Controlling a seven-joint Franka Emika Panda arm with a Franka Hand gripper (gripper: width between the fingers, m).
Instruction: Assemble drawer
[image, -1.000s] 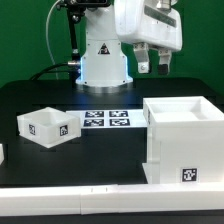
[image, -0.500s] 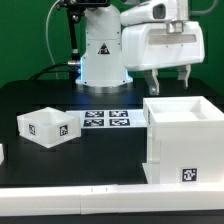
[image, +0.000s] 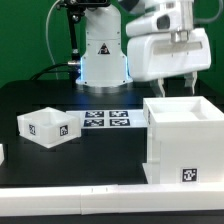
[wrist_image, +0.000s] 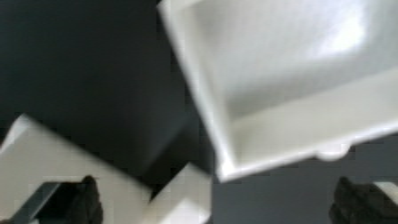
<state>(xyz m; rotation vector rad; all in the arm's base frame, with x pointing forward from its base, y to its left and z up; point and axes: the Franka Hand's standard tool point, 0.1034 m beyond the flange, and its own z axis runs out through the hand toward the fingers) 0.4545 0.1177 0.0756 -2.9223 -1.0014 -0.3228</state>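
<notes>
Black table (image: 30, 100), green backdrop (image: 20, 40); housing (image: 185, 140), tray (image: 45, 125), marker board (image: 107, 120) on it; jaws spread, holding nothing.

Claw (image: 177, 84) now lower behind housing (image: 186, 138)

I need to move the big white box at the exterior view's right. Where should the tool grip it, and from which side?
The box stands upright and open-topped, and it is far wider than the open tool hovering behind it. So probably pinch one thin upright wall at its top rim, coming straight down from above.
</notes>
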